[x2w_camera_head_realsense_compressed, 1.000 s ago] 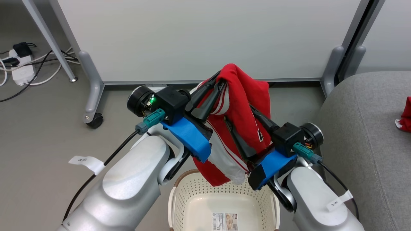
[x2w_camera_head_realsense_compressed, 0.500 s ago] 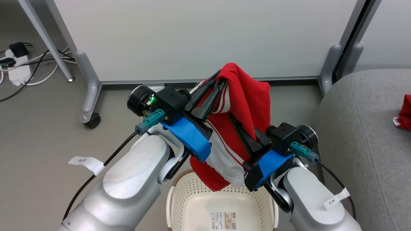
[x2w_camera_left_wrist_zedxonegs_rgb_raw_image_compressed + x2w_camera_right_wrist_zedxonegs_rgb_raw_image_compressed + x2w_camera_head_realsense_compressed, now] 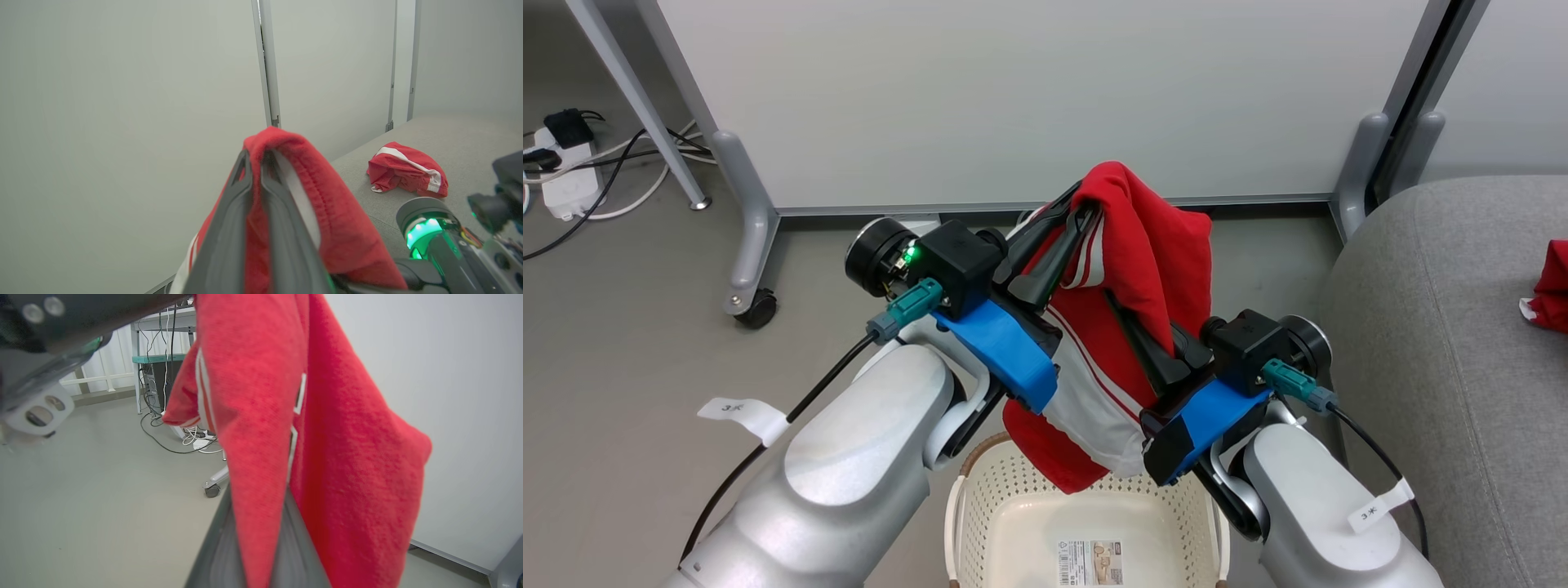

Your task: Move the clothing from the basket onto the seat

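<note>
Held garment (image 3: 1143, 269): red with a white panel and thin white stripes. It is up in the air over the basket, peaked over the dark fingers. In the head view its lower hem hangs across the basket's far rim; touching or clear, cannot tell.
Left gripper (image 3: 1085, 204): jaws pressed together on a fold at the very top of the held garment. The left wrist view shows red cloth pinched between the two fingers.
Right gripper (image 3: 1119, 306): lower and to the right, jaws closed on the cloth about mid-length. The right wrist view shows fabric running down between its fingers.
Basket (image 3: 1005, 498): on the floor directly under the arms, with the printed label on its bottom uncovered.
Second garment (image 3: 406, 173): crumpled on the seat, well apart from the basket.
Seat (image 3: 1445, 367): grey cushion to the robot's right, near the basket.
Partition (image 3: 1013, 98): white panel on castor feet, beyond the basket.
Step (judged): two-handed lift made, carry to the seat not yet begun. This is probably the last piece.
Next move (judged): turn right with both grips kept closed and evenly spaced. Hold the hem high enough to clear the basket rim and cushion edge, lower onto bare cushion, then release both.
Watch: trailing hem could catch the rim and drag the basket.
</note>
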{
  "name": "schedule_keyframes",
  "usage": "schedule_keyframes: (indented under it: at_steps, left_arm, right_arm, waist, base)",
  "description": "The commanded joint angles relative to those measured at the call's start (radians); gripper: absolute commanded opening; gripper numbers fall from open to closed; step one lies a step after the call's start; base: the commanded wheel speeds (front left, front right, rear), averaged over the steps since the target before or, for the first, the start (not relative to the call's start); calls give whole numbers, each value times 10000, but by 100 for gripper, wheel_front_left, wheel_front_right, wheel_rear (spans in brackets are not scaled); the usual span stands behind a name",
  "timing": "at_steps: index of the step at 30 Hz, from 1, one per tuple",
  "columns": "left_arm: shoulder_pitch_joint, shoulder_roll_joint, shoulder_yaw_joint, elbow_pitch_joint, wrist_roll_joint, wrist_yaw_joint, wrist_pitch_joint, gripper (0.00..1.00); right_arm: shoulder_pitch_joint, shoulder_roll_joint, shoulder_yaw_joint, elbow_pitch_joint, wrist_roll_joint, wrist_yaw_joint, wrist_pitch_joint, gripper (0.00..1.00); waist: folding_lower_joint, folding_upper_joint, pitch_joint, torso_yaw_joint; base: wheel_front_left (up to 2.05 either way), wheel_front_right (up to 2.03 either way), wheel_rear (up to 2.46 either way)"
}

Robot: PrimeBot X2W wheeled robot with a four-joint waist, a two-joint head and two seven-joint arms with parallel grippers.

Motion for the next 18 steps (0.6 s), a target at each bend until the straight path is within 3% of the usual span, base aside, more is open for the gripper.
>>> schedule_keyframes:
  at_steps: [1,3,4,5,18]
  left_arm:
    - [-119,47,-22,28,-46,11,-50,0]
    - [-72,11,-19,74,-132,9,52,0]
    - [-105,29,-24,59,-50,72,34,32]
    - [-138,49,-52,59,9,132,17,100]
    - [-104,134,-76,-24,54,282,-97,100]
  right_arm:
    - [29,11,-16,-62,46,2,-37,0]
    - [47,12,-11,-80,63,4,-37,0]
    - [55,12,-15,-93,56,4,-37,0]
    - [62,12,-28,-110,56,4,-37,0]
    - [158,6,-407,-348,-50,2,-37,0]
  waist:
    - [0,0,-2,-6]
    - [0,0,-7,-17]
    - [0,0,-7,-19]
    - [0,0,-3,-20]
    - [0,0,216,-189]
  base:
    - [0,0,0]
    - [0,0,0]
    - [0,0,0]
    - [0,0,0]
    - [0,0,0]
